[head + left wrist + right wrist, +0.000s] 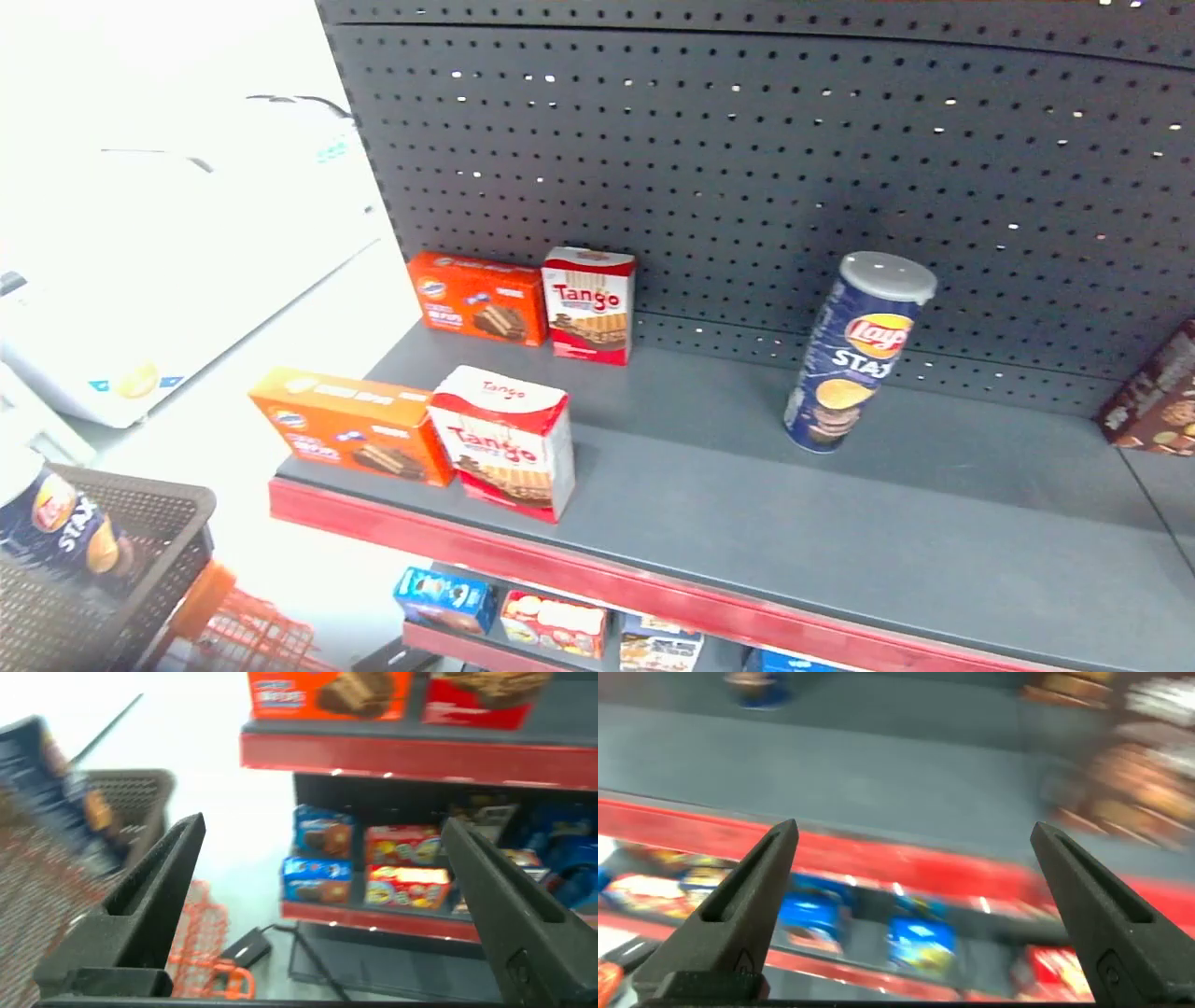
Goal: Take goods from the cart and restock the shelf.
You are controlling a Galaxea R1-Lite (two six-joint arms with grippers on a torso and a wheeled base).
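A blue chips can (854, 351) with a grey lid stands upright on the grey shelf (840, 523), right of middle. At the shelf's left stand two orange boxes (359, 425) (478, 297) and two red-and-white wafer boxes (512, 441) (590, 303). Another blue chips can (58, 527) (58, 789) sits in the dark basket (140, 569) of the cart at the lower left. My left gripper (327, 887) is open and empty, facing the lower shelf beside the basket. My right gripper (910, 905) is open and empty, in front of the shelf's red front edge (906, 859).
A brown box (1158, 397) stands at the shelf's far right. A perforated back panel (747, 140) rises behind the shelf. The lower shelf holds blue and red snack packs (374, 863) (551, 621). An orange cart frame (257, 639) lies below the basket. A white chest freezer (140, 280) is at left.
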